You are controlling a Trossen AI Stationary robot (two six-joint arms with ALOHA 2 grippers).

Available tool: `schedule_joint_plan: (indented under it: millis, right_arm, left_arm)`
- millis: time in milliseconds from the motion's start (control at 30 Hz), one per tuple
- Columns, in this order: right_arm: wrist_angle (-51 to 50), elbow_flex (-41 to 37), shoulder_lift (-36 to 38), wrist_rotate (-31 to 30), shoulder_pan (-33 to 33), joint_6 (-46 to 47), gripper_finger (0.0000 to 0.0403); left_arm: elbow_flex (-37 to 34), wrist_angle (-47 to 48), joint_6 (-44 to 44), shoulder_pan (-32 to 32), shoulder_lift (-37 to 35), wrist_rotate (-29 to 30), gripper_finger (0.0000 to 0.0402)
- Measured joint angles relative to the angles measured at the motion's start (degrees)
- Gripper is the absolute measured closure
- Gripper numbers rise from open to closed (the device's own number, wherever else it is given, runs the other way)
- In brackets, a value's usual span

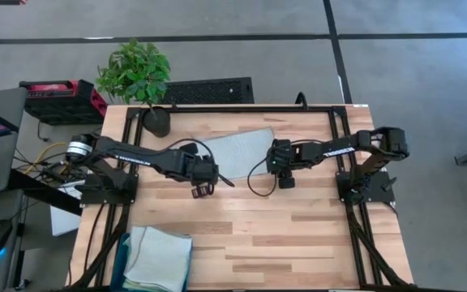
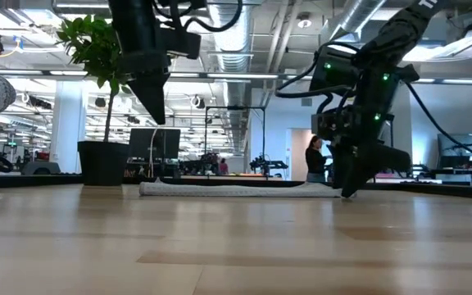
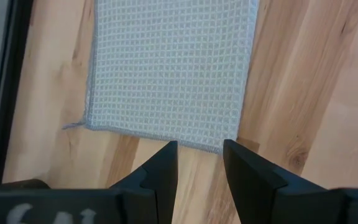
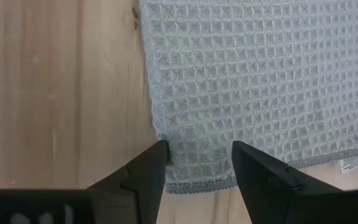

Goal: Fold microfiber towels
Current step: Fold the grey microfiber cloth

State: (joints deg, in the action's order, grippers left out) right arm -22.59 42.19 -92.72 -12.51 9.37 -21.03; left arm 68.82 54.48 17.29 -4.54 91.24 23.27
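Note:
A pale grey waffle-weave towel [image 1: 240, 152] lies flat on the wooden table, toward its far side, with a small white tag [image 4: 354, 163] at its right edge. My right gripper [image 4: 199, 152] is open and low over the towel's near right corner, fingers pointing steeply down [image 2: 347, 190]. My left gripper [image 3: 199, 149] is open and raised well above the table [image 2: 156, 111], just near of the towel's near left edge [image 3: 166, 135]. Nothing is between its fingers. My right gripper's open fingers stand on either side of the towel's near right corner [image 4: 194, 177], coming from above. I cannot tell whether the fingertips touch the cloth. The towel lies flat on the table.
A teal bin [image 1: 122, 258] at the table's near left corner holds a stack of light green and blue towels [image 1: 160, 258]. A potted plant [image 1: 140, 77] stands at the far left. Bare wood lies between the grippers and the near edge.

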Motion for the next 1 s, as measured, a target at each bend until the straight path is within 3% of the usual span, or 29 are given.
schedule_joint_plan:
  millis: [200, 567, 733, 1000]
  right_arm:
    - [-0.2, -0.07, -0.06, 0.87, 0.83, 1.25, 0.0223]
    - [-0.74, 0.15, -0.17, 5.92, 4.77, 2.57, 0.0385]
    - [-4.96, 4.9, -0.8, 4.82, 4.4, 1.45, 0.0385]
    - [0.5, 15.18, -1.82, 5.04, 3.81, -4.14, 0.0393]
  left_arm:
    - [0.0, 0.08, 0.5, 0.0, -0.96, 0.02, 0.028]
    - [0.0, 1.49, 1.4, -0.09, -1.09, -0.33, 0.028]
    - [0.0, 3.81, 4.34, -1.23, -1.26, -0.42, 0.028]
    - [0.02, 6.1, 9.96, -5.48, -3.01, -0.01, 0.028]
